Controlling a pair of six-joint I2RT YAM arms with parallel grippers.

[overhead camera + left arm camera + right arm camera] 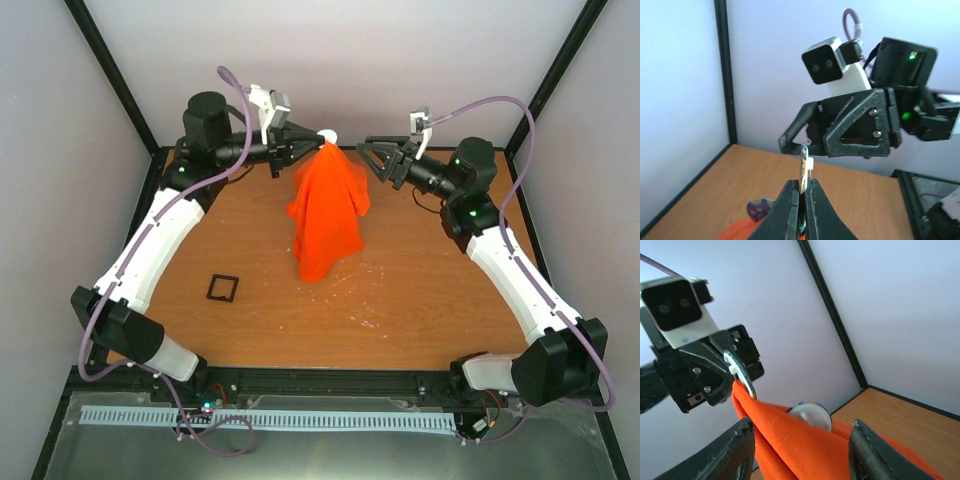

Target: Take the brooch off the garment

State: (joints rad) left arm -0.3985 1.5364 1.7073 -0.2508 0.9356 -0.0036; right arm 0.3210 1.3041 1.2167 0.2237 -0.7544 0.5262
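Garment [325, 215] hangs from the brooch [742, 374] pinched in the closed left gripper [802, 192] at its peak; right gripper [368, 160], half-open and empty beside that peak, should clamp it just under the brooch.

From above and behind we overlook the whole bench [420, 300]; our wrist views face each other up close, both catching the orange shirt [325, 215].

The garment [328, 215] is plain bright orange. The table [420, 300] is warm wood-brown with pale scuffs, and the small square frame [223, 288] is black. The half-hidden brooch [811, 416] seems white with a bluish-yellow rim. The walls [330, 50] are pale lilac-grey.
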